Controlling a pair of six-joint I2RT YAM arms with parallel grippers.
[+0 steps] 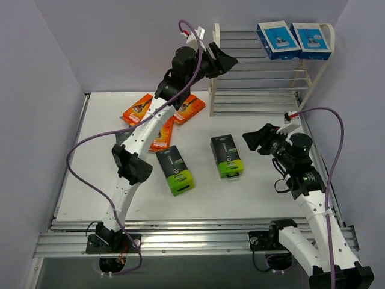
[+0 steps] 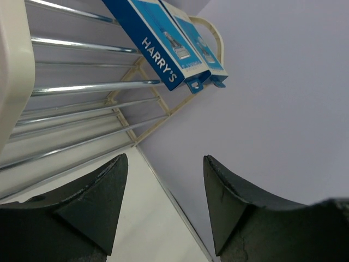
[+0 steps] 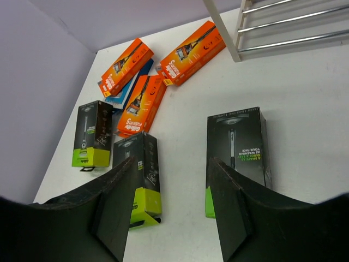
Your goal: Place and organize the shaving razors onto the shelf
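**Shaving razors: two packs on the shelf, seven on the bench**

Shaving razors lie in two places. Two blue packs [image 1: 278,39] [image 1: 311,40] sit side by side on the top tier of the shelf [image 1: 264,78], at its right end. The left wrist view shows them from below, resting on the metal rods [image 2: 82,87] with their ends reaching past the edge of the tier.

All the other packs are on the bench [image 1: 258,192], in front of the shelf and to its left.
- Three orange packs [image 3: 126,66] [image 3: 191,52] [image 3: 142,103] lie in a loose cluster.
- A third blue pack [image 3: 121,97] is mostly covered by two of the orange ones.
- Three black packs [image 3: 91,134] [image 3: 140,177] [image 3: 237,147] with lime-green ends lie flat and apart from one another, nearer the arms.

The left pincer [image 1: 228,60] is raised beside the shelf's left post at the level of the upper tiers. Its fingers [image 2: 103,202] are spread apart and nothing is between them.

The right pincer [image 1: 251,139] is held well up over the right part of the bench, near the shelf's front foot, pointing toward the black packs. It is also released and empty. In its wrist view, its fingers [image 3: 232,213] frame a strip of bare bench between two of the black packs.
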